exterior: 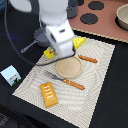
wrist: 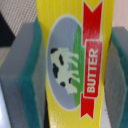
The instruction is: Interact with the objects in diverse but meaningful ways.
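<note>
Between the pincer (wrist: 70,65) pads (wrist: 31,75), the wrist view shows the butter box (wrist: 70,60), clamped on both sides, its cow label and red BUTTER ribbon facing the camera. In the exterior view the box (exterior: 49,53) pokes out below the arm beside the plate (exterior: 68,67). On the mat (exterior: 97,75) lie cheese (exterior: 79,42) and bread (exterior: 49,94). A carton (exterior: 11,75) stands on the desk (exterior: 17,30) apart, near the saucepan (exterior: 39,36).

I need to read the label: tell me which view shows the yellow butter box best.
The wrist view: the butter box fills the frame between the gripper pads, with its cow picture and red BUTTER banner readable. The exterior view shows only a small yellow corner beneath the arm.
</note>
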